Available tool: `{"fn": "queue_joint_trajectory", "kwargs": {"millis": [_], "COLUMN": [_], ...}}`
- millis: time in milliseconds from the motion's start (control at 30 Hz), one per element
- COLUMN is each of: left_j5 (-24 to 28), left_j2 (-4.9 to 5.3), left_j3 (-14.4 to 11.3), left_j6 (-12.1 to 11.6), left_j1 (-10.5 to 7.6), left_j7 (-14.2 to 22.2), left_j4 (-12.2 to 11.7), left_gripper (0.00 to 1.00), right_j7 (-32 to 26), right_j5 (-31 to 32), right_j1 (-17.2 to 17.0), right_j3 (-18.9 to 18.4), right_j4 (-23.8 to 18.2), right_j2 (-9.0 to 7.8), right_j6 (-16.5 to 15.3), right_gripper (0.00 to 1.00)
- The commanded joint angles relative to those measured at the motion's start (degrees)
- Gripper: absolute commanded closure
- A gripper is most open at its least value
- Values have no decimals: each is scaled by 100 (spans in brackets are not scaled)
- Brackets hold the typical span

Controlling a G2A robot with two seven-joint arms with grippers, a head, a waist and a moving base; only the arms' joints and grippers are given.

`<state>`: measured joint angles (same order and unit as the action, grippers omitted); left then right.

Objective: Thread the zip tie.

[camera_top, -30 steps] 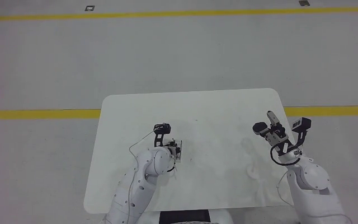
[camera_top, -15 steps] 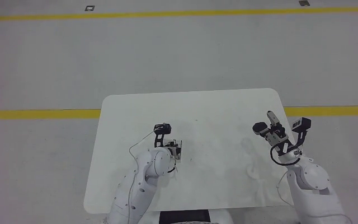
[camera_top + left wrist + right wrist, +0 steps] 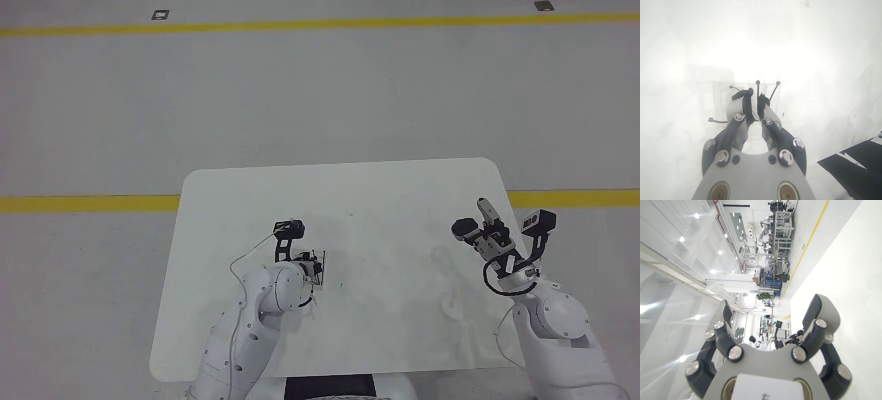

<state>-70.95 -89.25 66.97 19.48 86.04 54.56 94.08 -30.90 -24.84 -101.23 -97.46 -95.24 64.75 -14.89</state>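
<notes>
Left gripper [image 3: 755,97] pinches a tie [image 3: 758,87] by a clear rack [image 3: 716,98]; right gripper [image 3: 770,303] hangs wide open.

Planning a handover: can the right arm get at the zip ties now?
Probably not yet: the right gripper is open, far across the table, while the left gripper sits right over the zip ties.

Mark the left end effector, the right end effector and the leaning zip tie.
left end effector [image 3: 755,96]: left wrist view, midway across its tip.
right end effector [image 3: 770,303]: right wrist view, open space midway between its fingertips.
leaning zip tie [image 3: 774,91]: left wrist view, middle of its strap.
</notes>
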Motion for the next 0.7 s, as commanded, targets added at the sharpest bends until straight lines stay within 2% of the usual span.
{"fn": "queue_joint_trajectory", "kwargs": {"millis": [0,167,367,667], "left_j5": [-23,49,116,184], "left_j2": [-7,-20,-32,-68], "left_j3": [7,-47,-73,-36], "left_j6": [0,0,0,0], "left_j1": [14,-4,-66,-183], "left_j7": [7,75,12,-83], "left_j4": [17,7,-125,-390], "left_gripper": [90,88,83,83], "right_j7": [0,0,0,0], "right_j5": [0,0,0,0], "right_j1": [0,0,0,0], "right_j3": [0,0,0,0], "right_j4": [0,0,0,0], "right_j2": [0,0,0,0], "right_j6": [0,0,0,0], "right_gripper": [0,0,0,0]}}
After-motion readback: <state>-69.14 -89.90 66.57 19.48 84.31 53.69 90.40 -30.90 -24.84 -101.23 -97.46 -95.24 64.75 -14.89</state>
